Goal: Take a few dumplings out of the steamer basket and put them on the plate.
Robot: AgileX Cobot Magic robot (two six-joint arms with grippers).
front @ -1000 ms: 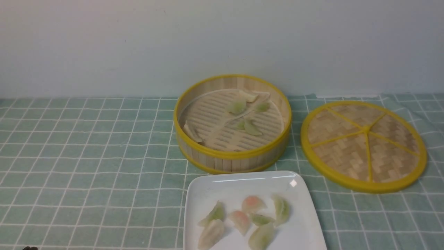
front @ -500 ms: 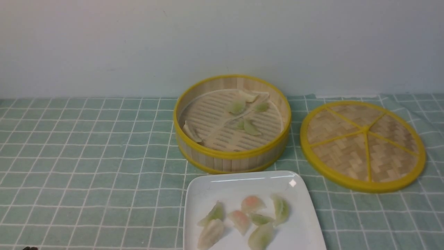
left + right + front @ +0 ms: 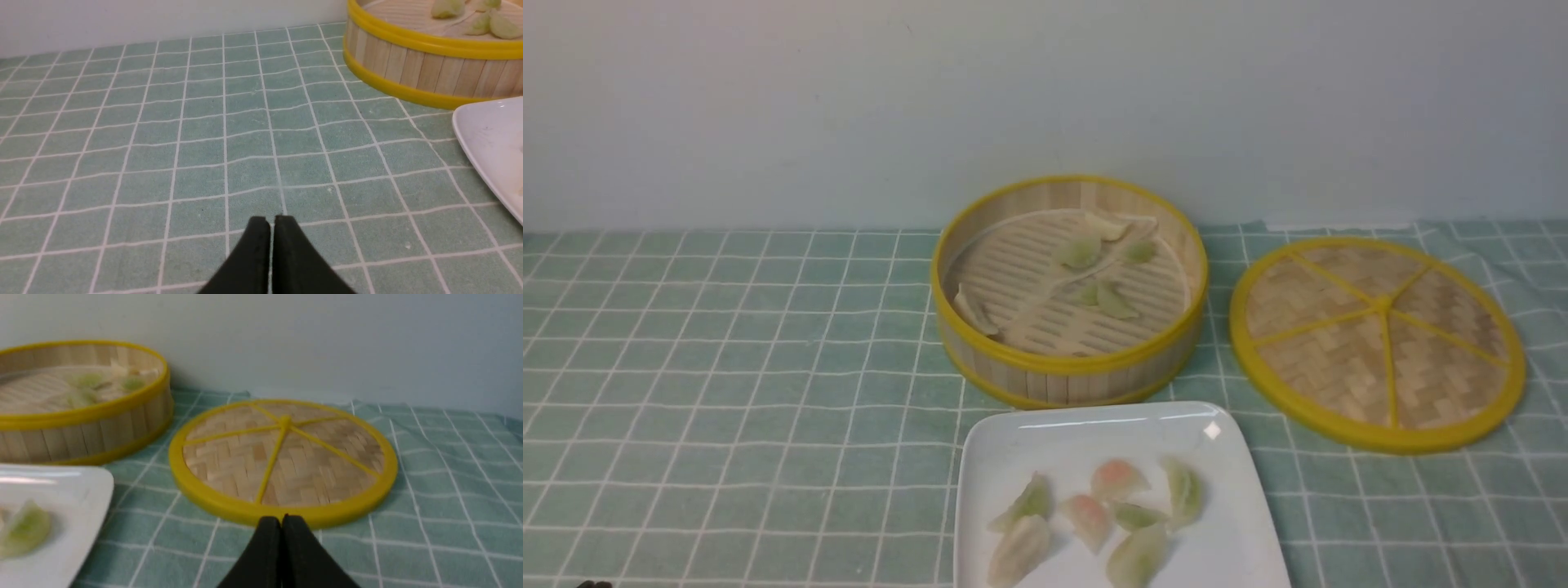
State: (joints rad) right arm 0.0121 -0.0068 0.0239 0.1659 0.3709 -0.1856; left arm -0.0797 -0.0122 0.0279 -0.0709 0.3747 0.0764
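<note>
The left hand (image 3: 269,222) is clenched with nothing in it, low over the bare checked cloth (image 3: 727,392) on the bench; the right hand (image 3: 282,522) is clenched and holds nothing too, just before the near rim of the woven lid (image 3: 1376,343). Nearest in the front view is the plate (image 3: 1029,445), cut by the lower edge of the picture, with seven dumplings (image 3: 1116,479) grouped in its middle; its far edge lies just beside the steamer basket (image 3: 1070,371), in which some dumplings are left. The lid lies flat to the right of the basket, apart from it; left of the basket and plate the cloth is open up to the wall (image 3: 768,106).
</note>
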